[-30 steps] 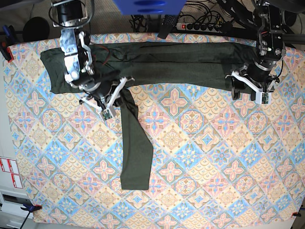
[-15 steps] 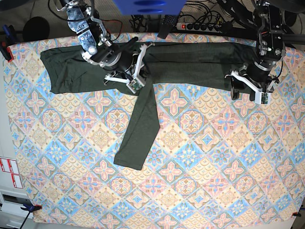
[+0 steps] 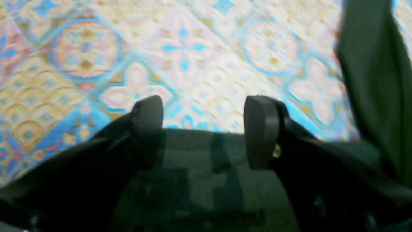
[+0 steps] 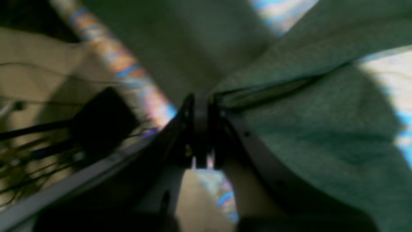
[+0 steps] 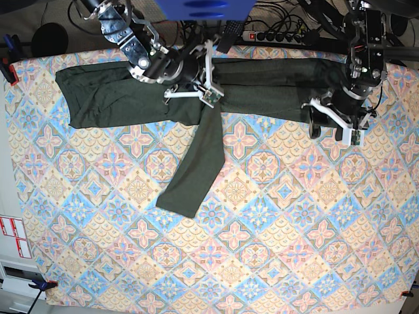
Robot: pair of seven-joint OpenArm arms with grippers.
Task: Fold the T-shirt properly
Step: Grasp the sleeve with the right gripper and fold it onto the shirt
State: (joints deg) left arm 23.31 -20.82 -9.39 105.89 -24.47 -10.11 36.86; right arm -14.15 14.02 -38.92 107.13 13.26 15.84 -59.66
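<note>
The T-shirt [image 5: 118, 98] is dark olive and lies as a long band along the far side of the patterned table. One sleeve [image 5: 196, 170] trails from the band toward the table's middle. My right gripper [image 5: 208, 95] is shut on the sleeve's upper part; in the right wrist view its closed tips [image 4: 201, 106] pinch a fold of the green fabric [image 4: 305, 122]. My left gripper [image 5: 330, 127] hovers open at the shirt's right end. In the left wrist view, its fingers [image 3: 146, 129] stand apart with nothing between them, above the shirt's edge [image 3: 199, 180].
The patterned tablecloth [image 5: 262, 248] covers the whole table. A power strip [image 5: 275, 36] and cables run behind the far edge, and a blue object [image 5: 196, 8] hangs at top centre. Red-and-white labels [image 5: 13, 235] sit off the left edge.
My right gripper has carried the sleeve up and to the right, toward the far edge, and the sleeve's free end moved up with it. The left gripper shifted slightly left and stays open.
</note>
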